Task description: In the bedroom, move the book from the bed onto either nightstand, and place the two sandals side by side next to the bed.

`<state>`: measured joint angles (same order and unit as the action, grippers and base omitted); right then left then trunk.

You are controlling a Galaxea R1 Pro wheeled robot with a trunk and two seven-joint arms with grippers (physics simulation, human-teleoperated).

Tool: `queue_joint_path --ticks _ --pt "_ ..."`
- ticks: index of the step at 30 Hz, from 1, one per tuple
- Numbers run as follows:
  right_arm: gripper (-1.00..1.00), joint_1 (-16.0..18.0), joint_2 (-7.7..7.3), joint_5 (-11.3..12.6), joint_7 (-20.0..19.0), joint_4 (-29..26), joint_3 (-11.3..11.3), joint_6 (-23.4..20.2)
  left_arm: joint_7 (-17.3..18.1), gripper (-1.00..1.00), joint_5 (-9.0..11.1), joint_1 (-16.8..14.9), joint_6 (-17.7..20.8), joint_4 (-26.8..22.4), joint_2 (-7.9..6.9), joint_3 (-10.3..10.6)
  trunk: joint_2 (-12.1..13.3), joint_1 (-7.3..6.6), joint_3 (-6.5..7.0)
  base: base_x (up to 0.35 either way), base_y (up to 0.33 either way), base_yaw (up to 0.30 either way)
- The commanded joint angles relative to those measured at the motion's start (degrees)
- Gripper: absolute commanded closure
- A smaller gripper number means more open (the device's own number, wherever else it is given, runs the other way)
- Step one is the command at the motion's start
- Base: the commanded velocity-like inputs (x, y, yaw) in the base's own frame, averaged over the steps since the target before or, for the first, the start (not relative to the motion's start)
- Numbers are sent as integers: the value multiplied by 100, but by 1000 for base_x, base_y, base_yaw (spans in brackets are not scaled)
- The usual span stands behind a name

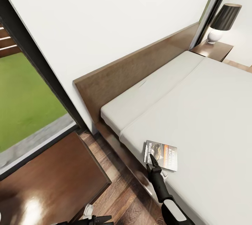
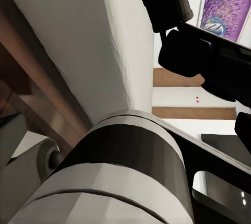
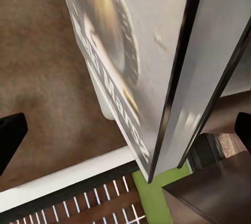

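The book (image 1: 161, 155), a thin dark paperback with an orange band, lies flat on the pale mattress of the bed (image 1: 210, 113) near its front edge. My right gripper (image 1: 152, 156) reaches over the bed's side, its tip at the book's near edge. In the right wrist view the book's cover (image 3: 120, 51) is very close, and the open right gripper (image 3: 125, 135) has one dark fingertip (image 3: 10, 135) on each side of it. The left gripper (image 1: 98, 219) hangs low beside the near nightstand (image 1: 52, 179); its jaws are unclear. The sandals are out of view.
A dark wooden headboard (image 1: 140, 67) runs along the white wall. A second nightstand (image 1: 213, 50) with a black-shaded lamp (image 1: 224, 20) stands at the bed's far side. A tall window (image 1: 24, 99) onto grass is at the left. Wood floor (image 1: 119, 197) lies between the nightstand and the bed.
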<state>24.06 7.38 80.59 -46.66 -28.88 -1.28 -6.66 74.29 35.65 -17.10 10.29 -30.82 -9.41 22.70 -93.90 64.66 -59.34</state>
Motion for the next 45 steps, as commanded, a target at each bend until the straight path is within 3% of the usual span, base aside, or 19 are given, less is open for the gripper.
queue_joint_path --ticks 1,22,23,45 --pt "-100 2 0 72 -6 5 -39 -28 6 -100 56 -3 61 -4 -8 39 -2 0 -3 0 0 0" --pt "-100 2 -3 80 4 5 -39 -38 6 -100 56 -3 61 -4 -8 41 -2 0 -3 0 0 0" --pt "100 2 -2 80 5 5 -39 -38 6 -100 56 -3 61 -3 -8 41 -2 0 -3 0 0 0" --pt "100 2 -5 80 4 5 -39 -68 6 -100 54 -3 64 -3 -8 41 79 -44 33 0 0 0"
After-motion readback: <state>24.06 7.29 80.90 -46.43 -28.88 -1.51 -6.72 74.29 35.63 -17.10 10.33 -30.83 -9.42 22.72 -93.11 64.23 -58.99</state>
